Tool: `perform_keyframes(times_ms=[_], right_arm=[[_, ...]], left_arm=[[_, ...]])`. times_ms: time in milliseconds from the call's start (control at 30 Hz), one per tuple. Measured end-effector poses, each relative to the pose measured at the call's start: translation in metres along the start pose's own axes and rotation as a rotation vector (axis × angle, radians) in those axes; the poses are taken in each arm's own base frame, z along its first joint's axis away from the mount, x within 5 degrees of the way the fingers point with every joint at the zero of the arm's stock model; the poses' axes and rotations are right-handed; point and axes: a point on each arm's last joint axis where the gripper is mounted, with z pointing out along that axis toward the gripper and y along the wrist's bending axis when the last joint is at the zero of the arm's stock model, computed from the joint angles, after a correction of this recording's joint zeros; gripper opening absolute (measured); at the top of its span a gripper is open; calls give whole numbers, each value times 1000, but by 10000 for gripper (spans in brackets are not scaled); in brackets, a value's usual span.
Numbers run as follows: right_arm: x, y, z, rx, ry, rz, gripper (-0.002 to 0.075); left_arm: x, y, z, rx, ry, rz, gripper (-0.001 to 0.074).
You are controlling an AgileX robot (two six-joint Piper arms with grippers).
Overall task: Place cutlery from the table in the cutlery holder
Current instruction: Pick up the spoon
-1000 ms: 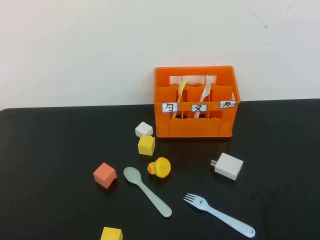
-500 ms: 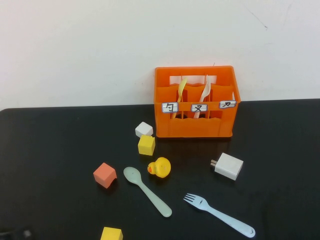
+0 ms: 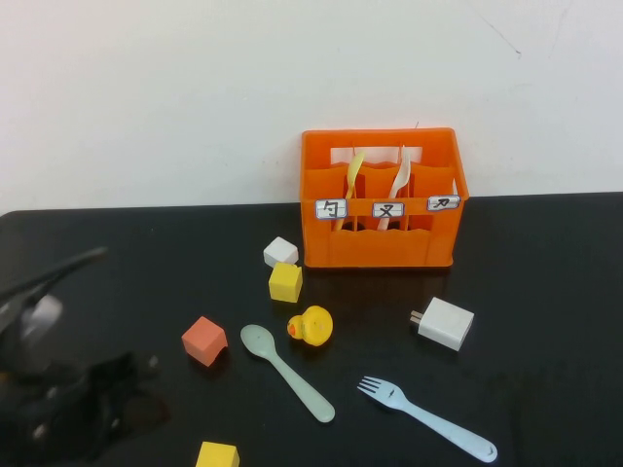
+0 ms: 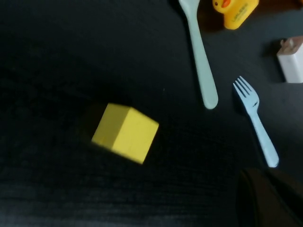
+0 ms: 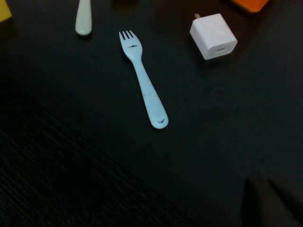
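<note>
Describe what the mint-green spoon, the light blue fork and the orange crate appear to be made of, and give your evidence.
Mint-green spoon: probably plastic, matte; uniform pastel colour, no metallic glint.
Light blue fork: likely plastic, smooth; the same flat pastel look.
Orange crate: seemingly moulded plastic, slightly glossy; saturated colour, thin divider walls.
Left gripper is over the table's near-left area; the right gripper is outside the high view.

Black tabletop (image 4: 57, 56) fills view. Yellow cube (image 4: 125, 133) resting on it, blurred, one corner toward camera. Mint-green spoon (image 4: 201, 52) lying flat, handle end rounded, bowl cut off at frame edge. Light blue fork (image 4: 255, 120) flat just beside spoon's handle end, not touching, tines toward yellow duck, white charger block (image 4: 291, 59) at frame edge. Yellow rubber duck (image 4: 235, 8) near spoon's upper part, partly cropped. Left gripper (image 4: 270, 198) visible as dark shape in corner, fingers closed together, nothing between them.
</note>
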Motion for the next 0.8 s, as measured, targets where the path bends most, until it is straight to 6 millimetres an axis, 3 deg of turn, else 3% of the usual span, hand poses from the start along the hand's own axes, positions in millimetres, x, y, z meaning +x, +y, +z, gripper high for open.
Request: perform_keyframes(times_ms=[233,400,500,700,800], right_arm=[[0,0,0,-3,-3,6,-2],[0,0,0,-5,-6,9,-2],[0,0,1,-3,-6,10,-2],[1,0,2,1,-10,13,-2],[1,0,2,2,-11,13,-2]], left_arm=[[-19,-42,37,-51,100,138,-3],[-16,-66,71,-191,154,250,-3],[-9,-76,88,-281,141,293,-3],[-6,-88,121,-346,99,200,2],[-7,-89,136,-361,106,170,40]])
